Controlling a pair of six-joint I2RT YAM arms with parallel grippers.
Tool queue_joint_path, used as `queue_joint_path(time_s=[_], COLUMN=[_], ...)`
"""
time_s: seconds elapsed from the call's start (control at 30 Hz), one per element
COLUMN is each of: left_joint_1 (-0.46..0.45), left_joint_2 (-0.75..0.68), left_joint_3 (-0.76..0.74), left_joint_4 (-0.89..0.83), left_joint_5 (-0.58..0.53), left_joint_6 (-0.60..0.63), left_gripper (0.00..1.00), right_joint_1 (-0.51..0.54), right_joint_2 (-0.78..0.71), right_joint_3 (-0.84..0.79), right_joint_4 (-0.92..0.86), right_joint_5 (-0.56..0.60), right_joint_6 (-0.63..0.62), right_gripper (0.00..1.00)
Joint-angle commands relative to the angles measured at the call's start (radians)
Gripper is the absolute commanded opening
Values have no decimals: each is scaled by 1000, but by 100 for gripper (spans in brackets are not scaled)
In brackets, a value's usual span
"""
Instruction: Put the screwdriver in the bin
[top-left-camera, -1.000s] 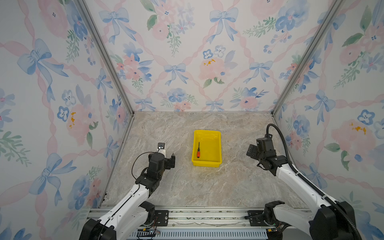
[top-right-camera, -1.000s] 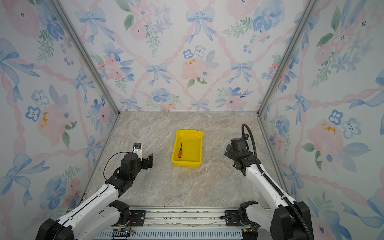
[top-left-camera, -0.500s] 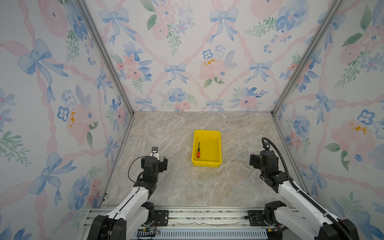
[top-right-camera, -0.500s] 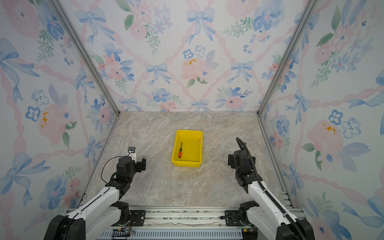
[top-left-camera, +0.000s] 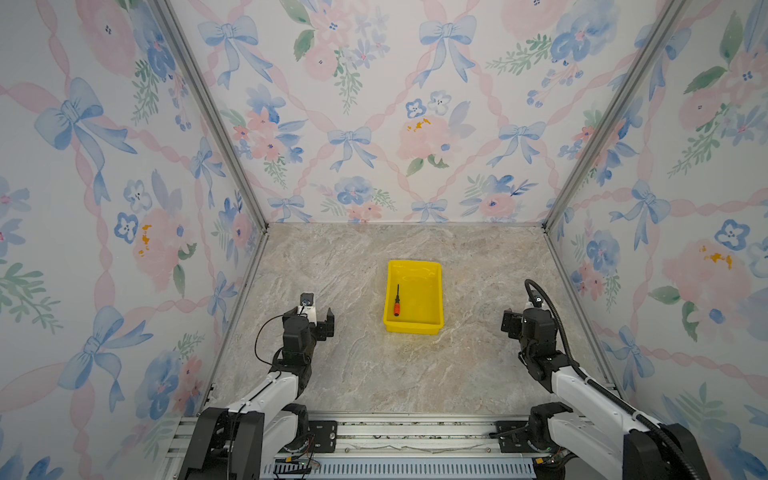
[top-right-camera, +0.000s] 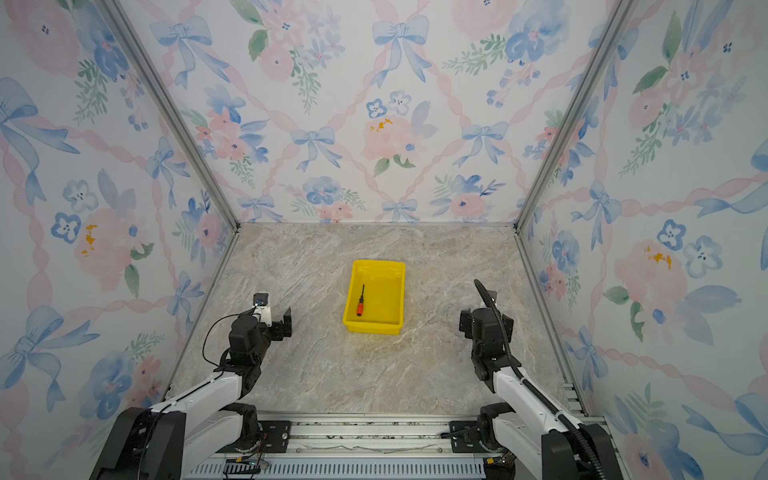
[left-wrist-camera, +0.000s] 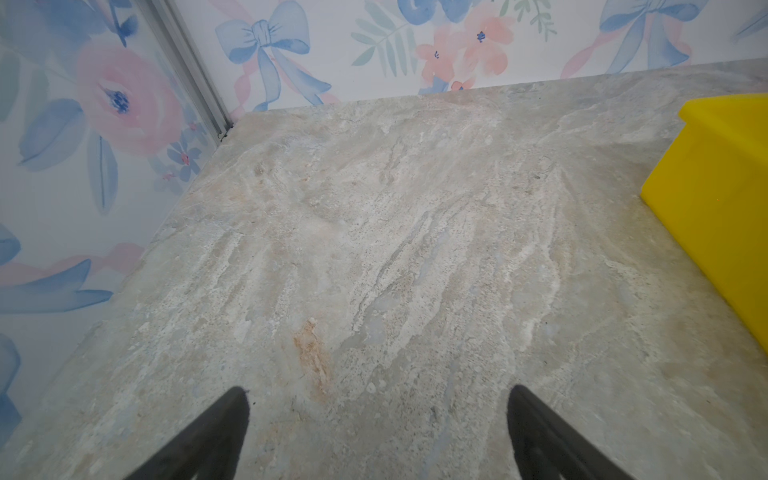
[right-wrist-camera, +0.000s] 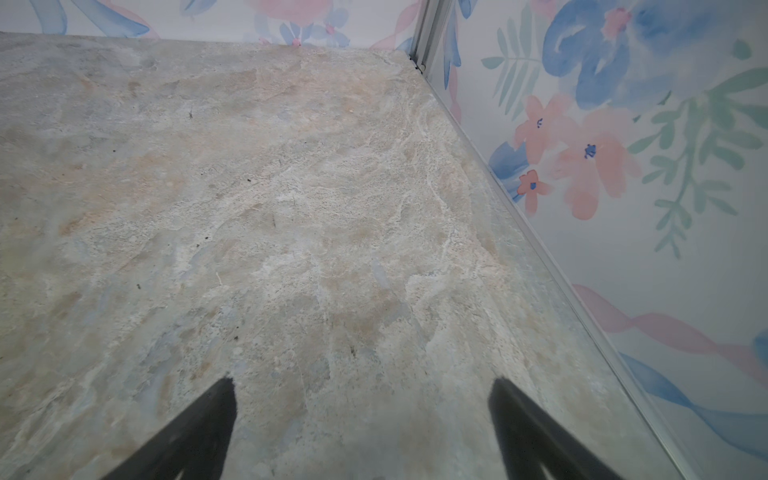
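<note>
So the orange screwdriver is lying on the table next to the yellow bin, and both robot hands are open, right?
Not quite. The screwdriver lies inside the bin, not on the table beside it; both top views show that. The rest holds: the left hand and the right hand are both open.

The beige marbled tabletop (top-left-camera: 361, 374) bears the yellow bin (top-left-camera: 413, 329) near its middle.

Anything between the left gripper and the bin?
Nothing: only bare marble tabletop separates left gripper and bin, as both top views and the left wrist view show.
</note>
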Motion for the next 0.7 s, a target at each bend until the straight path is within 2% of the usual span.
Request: queue_joint_path(time_s=[0.0, 0.2, 0.33, 0.43, 0.57, 0.67], left_joint_1=[12, 15, 28, 36, 47, 51], left_joint_2=[94, 302, 356, 398, 422, 423], left_joint_3=[47, 161, 183, 189, 188, 155], left_joint_4=[161, 262, 290, 317, 342, 396], left_joint_5=[46, 54, 70, 75, 47, 54], left_joint_6=[-9, 14, 23, 20, -5, -8], left_gripper=[97, 98, 97, 98, 97, 97], right_joint_1=[-23, -62, -80, -93, -88, -88], right_joint_2=[104, 323, 404, 469, 476, 494], right_joint_3=[45, 138, 173, 144, 164, 143], right_joint_4=[175, 343, 397, 525, 491, 543], right_joint_5=[-19, -87, -98, -96, -119, -211], right_joint_6=[-22, -49, -50, -44, -56, -90], right_gripper=[97, 97, 97, 97, 97, 97])
